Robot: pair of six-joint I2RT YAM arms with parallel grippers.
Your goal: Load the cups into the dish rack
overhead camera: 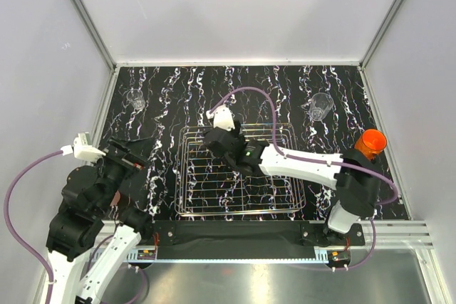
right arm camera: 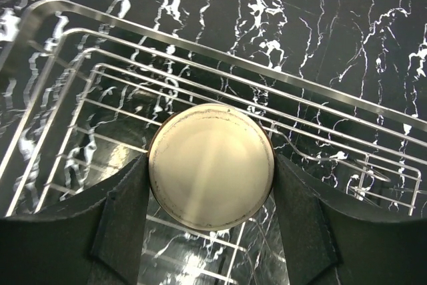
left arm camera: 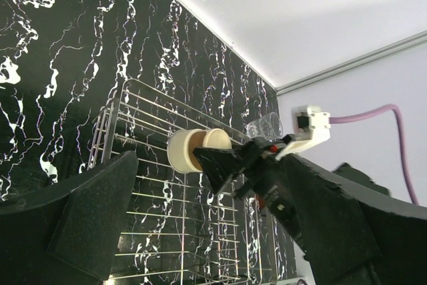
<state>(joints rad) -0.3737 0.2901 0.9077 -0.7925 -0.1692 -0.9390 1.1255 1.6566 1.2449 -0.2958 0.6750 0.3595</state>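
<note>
My right gripper is shut on the cream cup with a brown band; one finger presses each side and its round base faces the wrist camera. In the left wrist view the cream cup is held on its side over the far part of the dish rack. The silver wire dish rack lies mid-table under the right gripper. An orange cup stands at the right edge. Two clear glasses stand at the back. My left gripper is open and holds nothing, left of the rack.
White walls with metal rails close in the black marbled table on three sides. The right arm stretches across the rack's right half. A purple cable arcs over the back of the rack.
</note>
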